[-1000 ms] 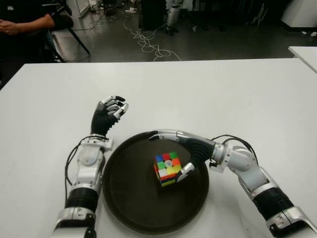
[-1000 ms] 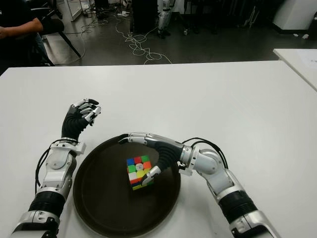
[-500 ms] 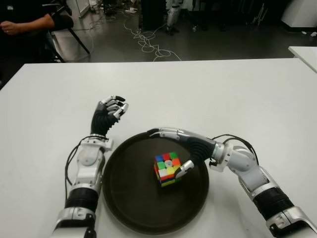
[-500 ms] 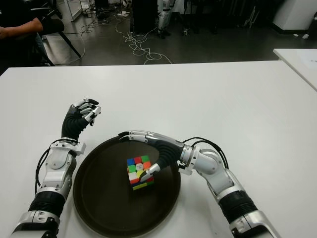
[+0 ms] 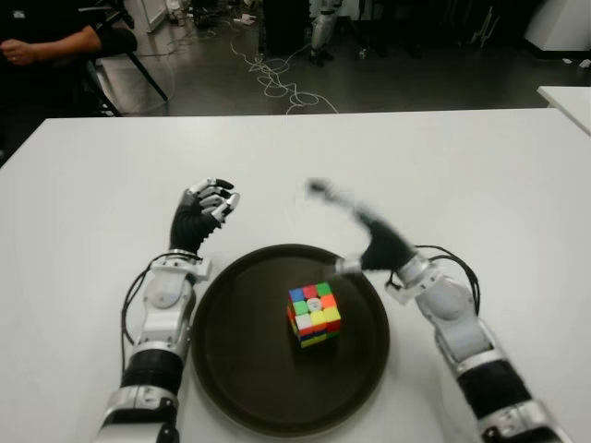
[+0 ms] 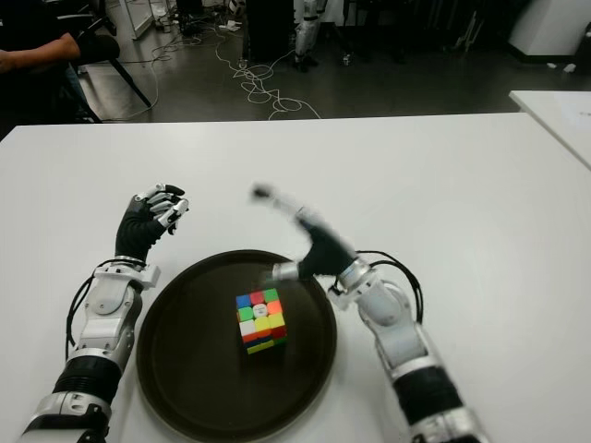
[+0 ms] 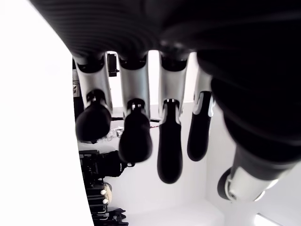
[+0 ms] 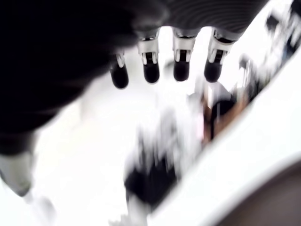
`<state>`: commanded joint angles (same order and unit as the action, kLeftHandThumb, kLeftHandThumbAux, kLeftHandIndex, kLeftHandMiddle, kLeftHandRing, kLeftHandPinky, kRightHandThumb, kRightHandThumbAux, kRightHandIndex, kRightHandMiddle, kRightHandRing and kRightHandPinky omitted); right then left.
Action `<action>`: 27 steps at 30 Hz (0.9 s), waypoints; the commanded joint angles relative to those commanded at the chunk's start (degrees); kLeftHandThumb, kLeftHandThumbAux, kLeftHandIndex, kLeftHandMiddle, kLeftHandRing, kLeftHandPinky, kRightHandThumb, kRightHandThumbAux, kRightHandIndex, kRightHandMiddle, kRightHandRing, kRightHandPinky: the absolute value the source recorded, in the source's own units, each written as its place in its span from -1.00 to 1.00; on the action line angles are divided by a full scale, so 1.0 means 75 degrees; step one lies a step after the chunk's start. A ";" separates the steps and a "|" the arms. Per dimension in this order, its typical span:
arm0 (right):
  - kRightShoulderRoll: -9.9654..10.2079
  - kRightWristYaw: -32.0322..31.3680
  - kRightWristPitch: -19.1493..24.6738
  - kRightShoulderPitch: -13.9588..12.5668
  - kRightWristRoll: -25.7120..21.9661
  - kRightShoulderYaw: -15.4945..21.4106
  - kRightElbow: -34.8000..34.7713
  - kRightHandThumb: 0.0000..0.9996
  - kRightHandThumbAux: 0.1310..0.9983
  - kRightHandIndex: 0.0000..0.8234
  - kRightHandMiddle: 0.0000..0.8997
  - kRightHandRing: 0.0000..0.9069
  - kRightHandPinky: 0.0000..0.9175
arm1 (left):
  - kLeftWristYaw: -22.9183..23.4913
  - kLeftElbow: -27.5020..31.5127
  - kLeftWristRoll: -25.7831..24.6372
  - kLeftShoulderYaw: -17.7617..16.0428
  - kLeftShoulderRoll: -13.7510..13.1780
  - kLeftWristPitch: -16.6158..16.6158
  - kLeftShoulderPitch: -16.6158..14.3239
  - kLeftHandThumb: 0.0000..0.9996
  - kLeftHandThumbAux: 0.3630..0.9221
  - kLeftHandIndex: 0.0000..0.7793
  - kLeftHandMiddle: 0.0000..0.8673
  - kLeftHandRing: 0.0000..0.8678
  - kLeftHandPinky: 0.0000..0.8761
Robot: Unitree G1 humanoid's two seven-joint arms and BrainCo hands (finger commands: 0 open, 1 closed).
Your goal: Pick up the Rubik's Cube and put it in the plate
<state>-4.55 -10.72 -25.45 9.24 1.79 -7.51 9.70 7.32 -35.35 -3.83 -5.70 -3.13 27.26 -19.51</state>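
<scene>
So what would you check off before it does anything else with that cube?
1. Rubik's Cube inside the plate: ok.
2. Cube free of both hands: ok.
3. Right robot hand open, holding nothing: ok.
4. Right robot hand clear of the plate: not ok, it shows over the far rim.
5. Left robot hand out of the way, left of the plate, curled and empty: ok.
6. Cube sitting flat: ok.

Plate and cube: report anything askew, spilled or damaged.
Nothing stands out. The Rubik's Cube sits flat inside the plate, intact. The right hand is open above the plate's far rim; the left hand shows left of the plate, holding nothing.
</scene>
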 joint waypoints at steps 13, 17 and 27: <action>0.0715 0.1043 0.4451 -0.0642 -0.1661 0.0821 -0.2346 -1.00 0.50 -0.66 -0.56 -0.54 -0.42 | -0.0101 0.0056 0.0053 0.0001 0.0035 -0.0030 0.0043 0.69 0.06 0.07 0.32 0.68 0.74; 0.0871 0.1433 0.4532 -0.0355 -0.1660 0.1166 -0.2094 -0.99 0.52 -0.65 -0.56 -0.54 -0.44 | -0.0159 0.0068 0.0107 0.0012 0.0031 -0.0001 0.0054 0.69 0.06 0.07 0.32 0.68 0.73; 0.0670 0.2133 0.2978 0.0635 -0.0819 0.1714 -0.0084 -0.97 0.50 -0.63 -0.57 -0.58 -0.52 | -0.0209 0.0076 0.0175 0.0023 0.0001 0.0027 0.0062 0.69 0.06 0.08 0.32 0.69 0.74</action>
<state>0.48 5.28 -3.12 14.00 -4.35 5.34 9.07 5.75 -34.78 -2.52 -5.52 -3.12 27.46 -19.04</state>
